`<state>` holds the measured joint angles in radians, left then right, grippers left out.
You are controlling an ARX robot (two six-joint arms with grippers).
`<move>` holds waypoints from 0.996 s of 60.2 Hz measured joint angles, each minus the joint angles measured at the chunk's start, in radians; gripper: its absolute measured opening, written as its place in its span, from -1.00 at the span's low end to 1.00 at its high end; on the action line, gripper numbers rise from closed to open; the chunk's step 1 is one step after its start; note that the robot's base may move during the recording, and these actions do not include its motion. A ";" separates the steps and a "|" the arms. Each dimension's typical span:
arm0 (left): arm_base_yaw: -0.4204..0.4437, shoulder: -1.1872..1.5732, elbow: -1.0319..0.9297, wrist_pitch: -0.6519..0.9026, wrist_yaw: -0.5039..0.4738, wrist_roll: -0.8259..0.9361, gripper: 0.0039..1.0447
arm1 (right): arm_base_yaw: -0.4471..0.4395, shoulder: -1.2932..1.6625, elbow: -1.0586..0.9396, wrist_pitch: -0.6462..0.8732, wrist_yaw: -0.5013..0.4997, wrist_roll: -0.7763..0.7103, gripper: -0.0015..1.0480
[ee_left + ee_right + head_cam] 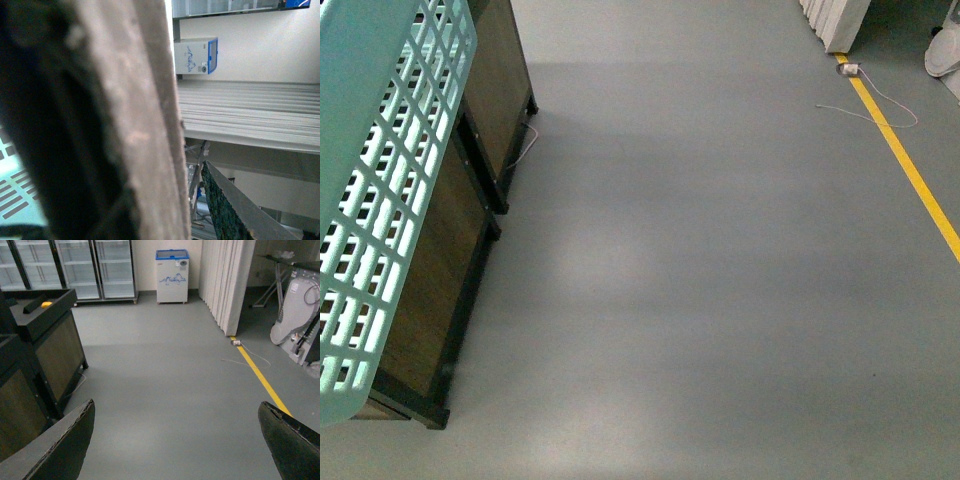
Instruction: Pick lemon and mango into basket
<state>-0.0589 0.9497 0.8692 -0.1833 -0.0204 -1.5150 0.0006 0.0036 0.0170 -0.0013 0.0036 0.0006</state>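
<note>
Found basket (380, 190) tilted at far left above dark stands (430, 300), right fingers (55, 445) wide apart and empty over grey floor (700, 300), left fingers (227, 210) largely hidden by a close brown bar (130, 125), grip indeterminate.

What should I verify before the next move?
1. Right gripper free: ok; jaws wide apart, nothing between.
2. Basket hold: cannot tell; a close brownish blur fills the left wrist view.
3. Basket contents: cannot tell; only its lattice wall shows.
4. Lemon and mango located: cannot tell; just one small yellow thing on the dark stand.
5. Cable away from the stand: no; one lies by the yellow line, another at the stand's foot.
</note>
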 joint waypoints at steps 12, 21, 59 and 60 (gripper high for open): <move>0.004 0.000 0.000 0.000 -0.033 0.010 -0.50 | 0.000 0.000 0.000 0.000 0.000 0.000 0.83; 0.004 0.000 0.000 0.000 -0.024 0.008 -0.50 | 0.000 -0.001 0.000 0.000 0.000 0.000 0.83; 0.004 0.000 0.000 0.000 -0.029 0.010 -0.50 | 0.000 0.000 0.000 0.000 -0.003 0.000 0.83; 0.004 0.000 0.000 0.000 -0.029 0.010 -0.50 | 0.000 0.000 0.000 0.000 -0.005 0.000 0.83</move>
<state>-0.0547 0.9497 0.8692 -0.1837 -0.0494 -1.5047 0.0002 0.0032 0.0170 -0.0013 -0.0013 0.0006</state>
